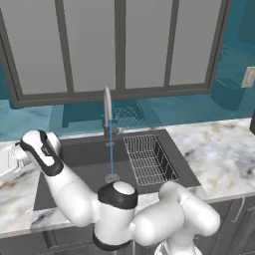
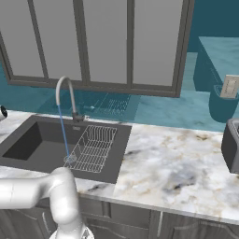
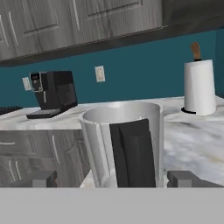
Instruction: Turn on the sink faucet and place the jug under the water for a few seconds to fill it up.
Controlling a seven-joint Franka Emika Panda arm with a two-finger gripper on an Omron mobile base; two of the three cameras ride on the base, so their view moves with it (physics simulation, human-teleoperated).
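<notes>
Fingers [image 3: 41, 179] are spread wide, nothing gripped yet; the white jug with its black handle [image 3: 124, 148] sits right between them. I'd ease in level and centred before squeezing. Arm's folded far left of the dark sink [image 1: 79, 154]; beyond, thin blue water [image 1: 110, 159] runs from the silver gooseneck faucet [image 1: 106, 107].

The water [image 1: 110, 158] runs light blue into the dark grey sink [image 1: 84, 167], set in a white-and-brown marbled counter [image 2: 177, 163].
</notes>
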